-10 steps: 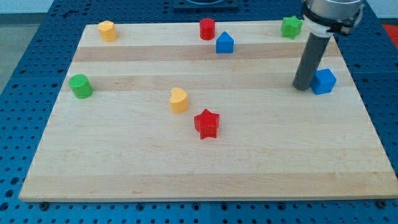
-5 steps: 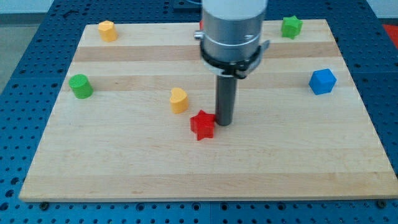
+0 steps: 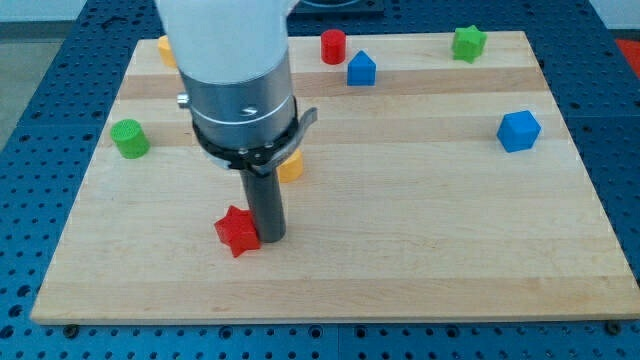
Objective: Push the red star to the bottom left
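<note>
So my tip (image 3: 267, 238) is jammed right up against the red star (image 3: 237, 231), touching its right-hand side, with the star sitting in the lower-left part of the wooden desk (image 3: 450, 260) but not in the bottom-left corner yet. There's no end effector that opens or closes here, just the plain rod, so nothing is being gripped.

What worries me: the contact looks off-centre, a bit toward the star's lower right. A star has points, so I reckon it could spin and slip off past the tip rather than travel straight. Pushing too hard toward the view's left could also send it over the desk edge.

The yellow block (image 3: 291, 167) peeks out just behind the rod, and the green cylinder (image 3: 128, 138) is well apart, so neither should interfere.
</note>
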